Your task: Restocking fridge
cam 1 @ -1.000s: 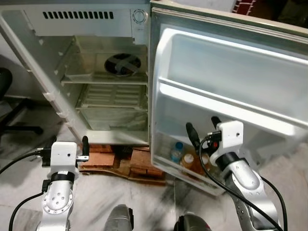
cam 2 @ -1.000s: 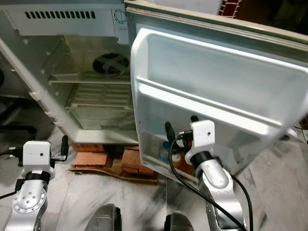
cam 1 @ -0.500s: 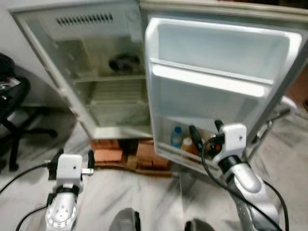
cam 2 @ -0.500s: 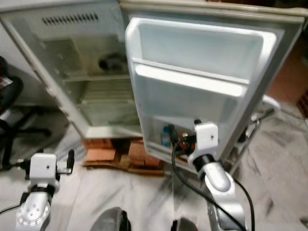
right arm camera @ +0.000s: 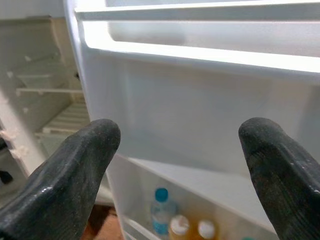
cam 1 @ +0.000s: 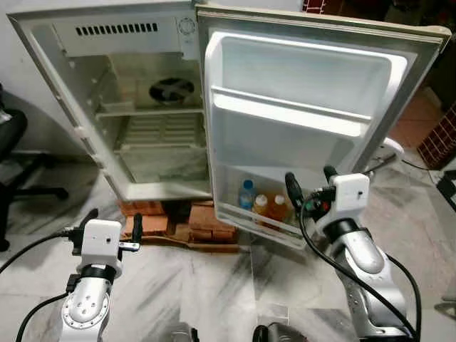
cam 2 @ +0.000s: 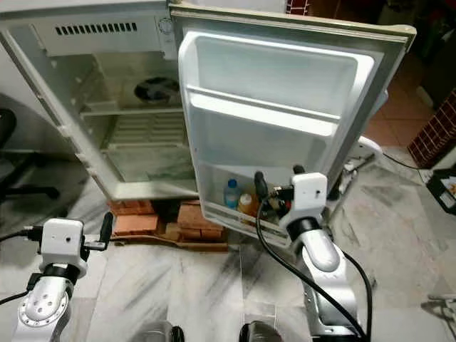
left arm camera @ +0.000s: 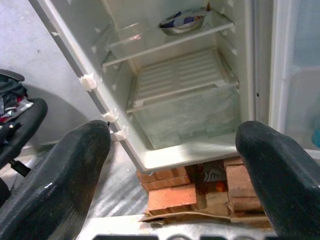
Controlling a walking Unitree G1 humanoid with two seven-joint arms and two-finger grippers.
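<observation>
The fridge door's bottom shelf [cam 1: 246, 221] holds a blue-capped water bottle [cam 1: 246, 194] beside two orange bottles [cam 1: 268, 207].

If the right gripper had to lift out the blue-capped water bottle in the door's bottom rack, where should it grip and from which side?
Probably at the neck, just below the cap, coming from above and the front. The water bottle stands upright in the door's bottom rack, whose front rail hides its lower body, and an orange bottle crowds one side. The right gripper, open, hovers nearby.
</observation>
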